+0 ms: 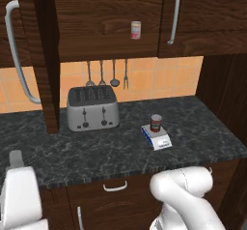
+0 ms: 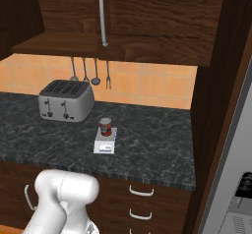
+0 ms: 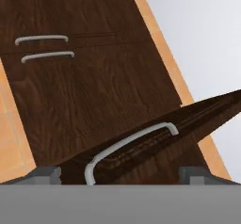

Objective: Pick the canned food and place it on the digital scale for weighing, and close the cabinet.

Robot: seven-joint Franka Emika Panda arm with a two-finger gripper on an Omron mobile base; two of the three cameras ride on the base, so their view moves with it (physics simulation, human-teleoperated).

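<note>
Claw (image 3: 120, 173) fingertips stand apart, still short of the open cabinet (image 1: 103, 21) door's curved silver handle (image 3: 127, 148). Canned food (image 1: 156, 122) stands upright on the digital scale (image 1: 157, 137), on the dark surface (image 1: 202, 127) right of the toaster (image 1: 92, 108).

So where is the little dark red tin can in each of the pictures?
Left base view: the small dark red tin can stands on the flat white-grey scale, right of centre.
Right base view: the can is left of centre, on the scale.
Hand view: not in it.
Shared landmark: the silver four-slot toaster, to the can's left.
</note>
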